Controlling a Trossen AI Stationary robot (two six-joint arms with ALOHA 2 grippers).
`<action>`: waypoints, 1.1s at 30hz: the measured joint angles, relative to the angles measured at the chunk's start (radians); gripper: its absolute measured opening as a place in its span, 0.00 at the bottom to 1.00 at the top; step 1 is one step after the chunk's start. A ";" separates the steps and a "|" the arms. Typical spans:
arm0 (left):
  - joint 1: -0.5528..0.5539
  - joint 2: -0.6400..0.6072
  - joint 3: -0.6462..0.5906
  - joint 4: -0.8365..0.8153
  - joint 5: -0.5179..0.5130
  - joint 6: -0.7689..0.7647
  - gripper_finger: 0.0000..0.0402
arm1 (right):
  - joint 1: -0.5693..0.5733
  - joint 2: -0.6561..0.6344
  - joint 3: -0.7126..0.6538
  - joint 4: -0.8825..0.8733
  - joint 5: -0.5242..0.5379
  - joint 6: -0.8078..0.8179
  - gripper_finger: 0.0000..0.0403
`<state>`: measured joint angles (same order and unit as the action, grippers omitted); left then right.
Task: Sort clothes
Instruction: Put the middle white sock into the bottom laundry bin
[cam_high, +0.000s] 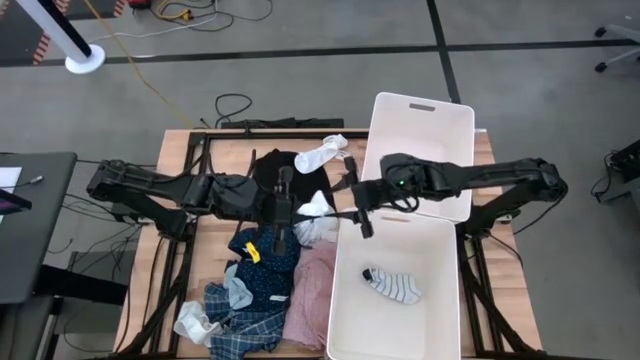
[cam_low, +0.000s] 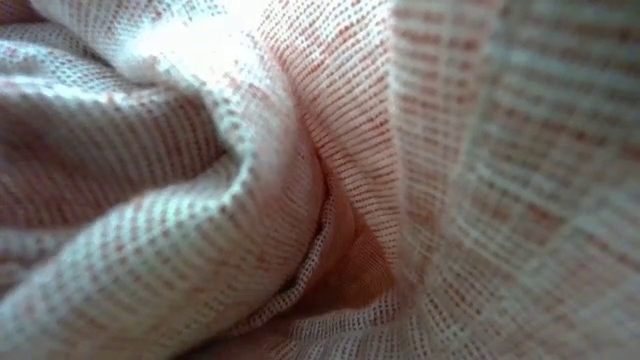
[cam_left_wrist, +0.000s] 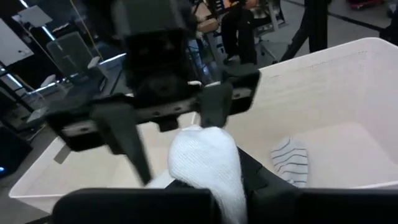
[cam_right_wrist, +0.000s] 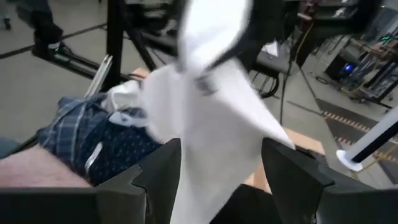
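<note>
Two grippers: meeting mid-table for handoff.
L gripper (cam_high: 283, 213): I'm pinching white sock (cam_left_wrist: 205, 163).
R gripper (cam_right_wrist: 219, 171): I'm holding fingers spread around it.
Next: R needs to clamp, then L lets go, drop into bin (cam_high: 440, 290).

The two bins (cam_high: 440, 130) were plain white, and the sock (cam_high: 392, 285) lying in the nearer one carried grey stripes on white. A white sock (cam_high: 322, 154) lay on the wooden table (cam_high: 175, 160), which was light brown. The black shirt (cam_high: 272, 165) was solid black. The dotted piece (cam_high: 268, 272) was navy with small pale dots, the plaid shirt (cam_high: 245, 328) blue checked, the pink piece (cam_high: 312, 290) a soft pink weave. The garment (cam_right_wrist: 205, 118) between the dark arms was white.
</note>
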<state>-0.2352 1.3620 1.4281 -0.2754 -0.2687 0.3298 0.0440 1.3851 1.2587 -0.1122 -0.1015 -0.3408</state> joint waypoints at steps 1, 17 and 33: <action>0.000 0.005 0.000 0.001 0.000 0.000 0.01 | 0.000 0.007 0.000 0.000 0.001 0.000 0.59; 0.006 0.030 0.000 0.010 0.029 0.005 0.01 | 0.035 0.091 -0.001 0.042 -0.035 -0.048 0.41; 0.006 0.030 0.000 -0.065 0.021 -0.022 0.02 | 0.030 0.018 -0.001 -0.063 -0.010 -0.079 0.01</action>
<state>-0.2295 1.3922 1.4277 -0.3408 -0.2482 0.3080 0.0742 1.4032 1.2575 -0.1751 -0.1120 -0.4200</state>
